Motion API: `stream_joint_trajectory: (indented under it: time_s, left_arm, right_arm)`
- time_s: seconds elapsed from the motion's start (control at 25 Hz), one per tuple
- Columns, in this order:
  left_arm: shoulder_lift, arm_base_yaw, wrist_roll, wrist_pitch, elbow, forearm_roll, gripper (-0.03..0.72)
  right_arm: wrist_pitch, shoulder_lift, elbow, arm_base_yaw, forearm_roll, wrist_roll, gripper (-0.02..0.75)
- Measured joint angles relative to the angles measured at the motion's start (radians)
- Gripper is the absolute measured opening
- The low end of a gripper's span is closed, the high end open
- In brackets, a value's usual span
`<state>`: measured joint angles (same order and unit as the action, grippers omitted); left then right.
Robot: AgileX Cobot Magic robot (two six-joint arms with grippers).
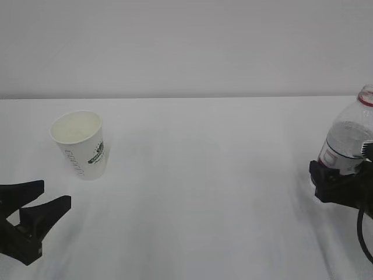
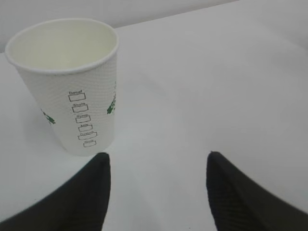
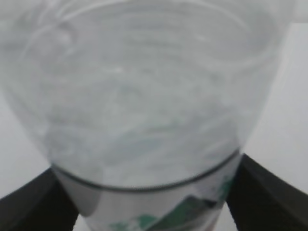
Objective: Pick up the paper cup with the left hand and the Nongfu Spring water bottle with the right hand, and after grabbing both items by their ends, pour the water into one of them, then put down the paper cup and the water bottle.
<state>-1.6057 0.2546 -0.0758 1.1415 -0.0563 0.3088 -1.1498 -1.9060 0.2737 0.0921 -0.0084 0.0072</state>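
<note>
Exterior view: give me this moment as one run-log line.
paper cup: upright on table, ungrasped | left hand: jaws open, short of cup | right hand: jaws around Nongfu Spring water bottle | pour: not started

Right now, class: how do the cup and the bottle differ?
The cup is opaque white paper; the bottle is clear plastic. The cup stands free, ahead of the left pincer; the bottle sits between the right pincer fingers. Both are upright and uncapped.

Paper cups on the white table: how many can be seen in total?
1. The paper cup stands upright at the table's left, just beyond the open left gripper. The water bottle at the right edge could hide something behind it.
</note>
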Motion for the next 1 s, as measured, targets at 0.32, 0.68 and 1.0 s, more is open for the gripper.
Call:
stream_joint_trajectory:
  time_s: [0.32, 0.68, 1.0]
  left_arm:
    - [0.0, 0.0, -0.002, 0.0, 0.0, 0.002, 0.461]
    - [0.0, 0.0, -0.002, 0.0, 0.0, 0.002, 0.461]
    - [0.0, 0.0, -0.002, 0.0, 0.0, 0.002, 0.461]
  right_arm:
    - [0.0, -0.013, 0.04, 0.0, 0.0, 0.0, 0.661]
    - [0.0, -0.03, 0.05, 0.0, 0.0, 0.0, 0.638]
    - [0.0, -0.03, 0.05, 0.0, 0.0, 0.0, 0.51]
